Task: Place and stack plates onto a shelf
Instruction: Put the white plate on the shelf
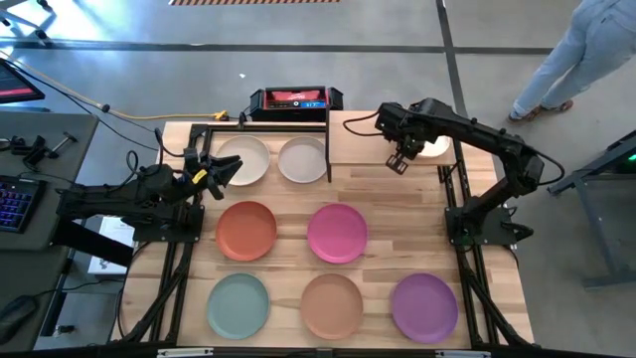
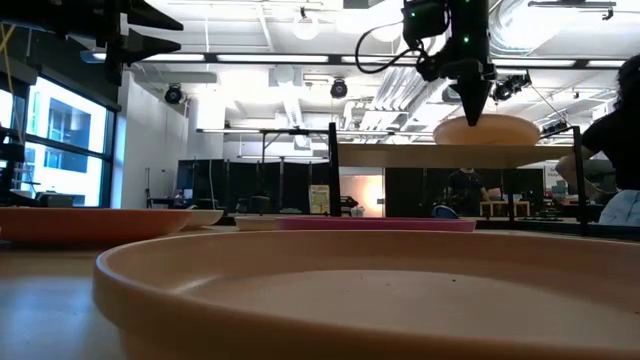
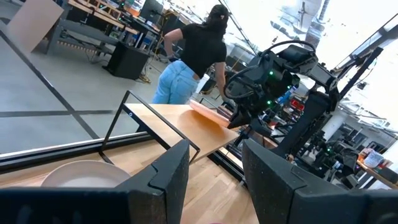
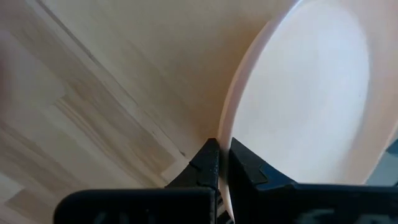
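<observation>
The pale peach plate [image 1: 435,147] is over the right end of the shelf [image 1: 363,139], a small wood board at the table's far edge. My right gripper [image 1: 401,161] points down at the plate's left rim, shut on it. My left gripper [image 1: 214,171] hovers open at the left of an off-white plate [image 1: 244,159], touching nothing. A second off-white plate [image 1: 303,159] lies beside it just left of the shelf. Orange-red [image 1: 245,231], magenta [image 1: 337,233], teal [image 1: 238,304], tan [image 1: 332,304] and purple [image 1: 424,306] plates lie flat on the table. My right gripper pinches the pale peach plate's rim [image 4: 225,134] between its two fingers, one finger [image 4: 252,168] inside the plate and one outside. The fingers come from above, pointing down. The plate [image 2: 487,130] sits level just over the shelf board; whether it rests on it, I cannot tell.
The shelf's thin black posts [image 1: 329,149] stand between the off-white plates and the board. A red and black box [image 1: 294,99] sits beyond the far edge. A person [image 3: 193,56] stands in the room beyond the table. Black frame rails [image 1: 467,259] run along both sides.
</observation>
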